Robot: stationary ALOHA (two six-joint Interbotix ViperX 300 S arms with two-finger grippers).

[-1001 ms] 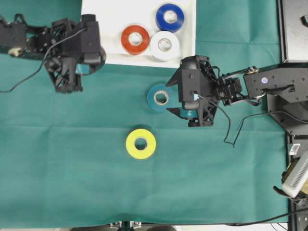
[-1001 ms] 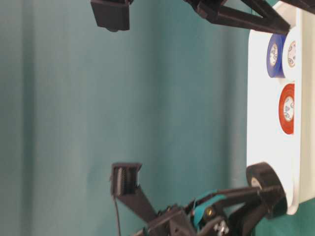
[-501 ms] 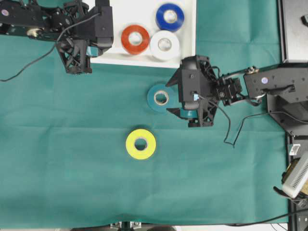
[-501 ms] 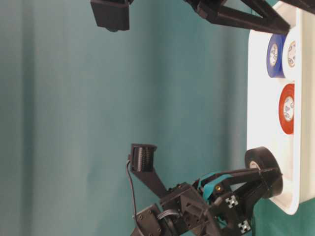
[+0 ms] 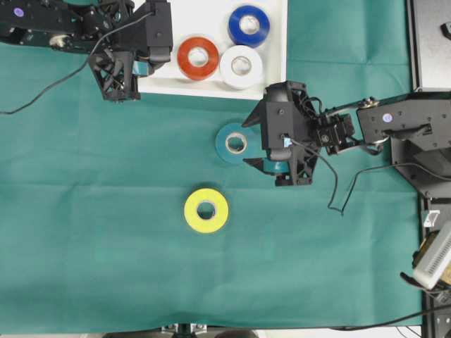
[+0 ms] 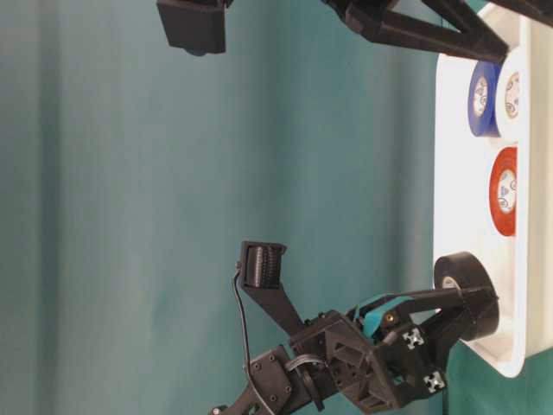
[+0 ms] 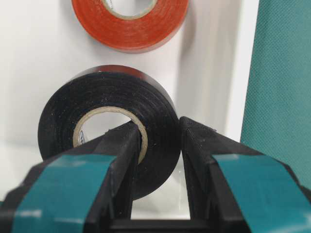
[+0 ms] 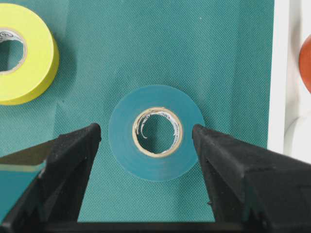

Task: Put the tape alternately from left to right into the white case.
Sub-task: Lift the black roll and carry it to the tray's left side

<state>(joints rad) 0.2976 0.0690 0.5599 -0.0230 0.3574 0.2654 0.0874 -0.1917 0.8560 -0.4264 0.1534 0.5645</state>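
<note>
Since the earlier frame, the black roll (image 7: 104, 121) has been carried by the left gripper (image 7: 155, 145) over the white case (image 5: 162, 86), where it is clamped through its core beside the orange-red roll (image 5: 198, 58). The teal roll (image 8: 156, 132) is flanked, untouched, by the right gripper (image 8: 146, 133), jaws spread wide.

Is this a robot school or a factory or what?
Probably a robot test lab. A table is draped in green cloth, two black robot arms work over it, with loose cables and gear at the edge, and the things are only practice props: tape rolls and a white tray.
</note>
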